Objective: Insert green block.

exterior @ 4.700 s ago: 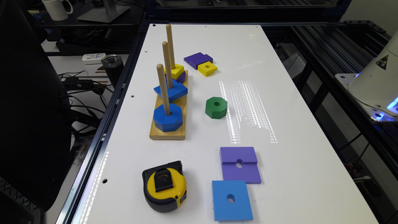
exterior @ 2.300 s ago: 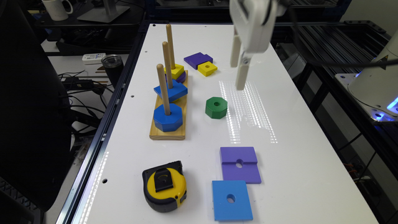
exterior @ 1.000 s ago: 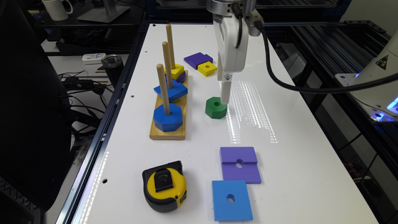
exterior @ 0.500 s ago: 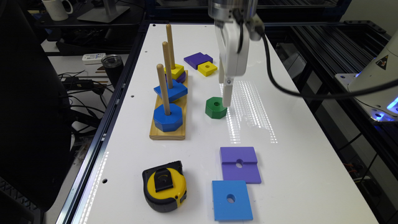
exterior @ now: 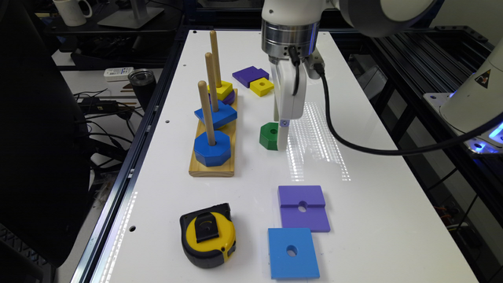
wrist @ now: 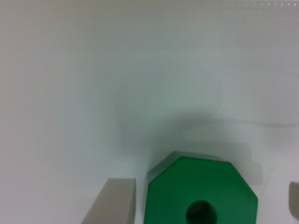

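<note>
- White table (exterior: 393, 204): long work surface running away from the exterior camera, carrying all items listed below.
- Robot arm (exterior: 290, 31): enters from 12 o'clock of the exterior view, wrist pointing straight down over the table's middle, a black cable (exterior: 353, 145) looping off toward 3 o'clock.
- Gripper (exterior: 279, 133): lowered to table level around the green block. In the wrist view one finger (wrist: 112, 200) stands just beside one flank of the block with a thin gap, and the edge of the other finger (wrist: 294, 196) is well clear of the opposite flank. Jaws spread, nothing grasped.
- Wooden peg base (exterior: 214, 153): at 9 o'clock of the green block, three upright pegs in a row. The nearest peg carries a blue octagonal block (exterior: 212, 148); the middle peg carries a blue block (exterior: 216, 114); the farthest peg carries a yellow block (exterior: 221, 89) on a purple piece.
- Tape measure (exterior: 208, 236): black and yellow, at 7 o'clock of the table's centre.
- Blue square (exterior: 292, 253) and purple square (exterior: 303, 207): flat, each with a hole, touching or overlapping, at 6 o'clock of the gripper.
- Green block (exterior: 269, 135): flat on the table between the fingers, centre hole facing up, off the pegs.
- Purple piece (exterior: 248, 75) and small yellow square (exterior: 262, 86): adjacent, at 11 o'clock of the green block.
</note>
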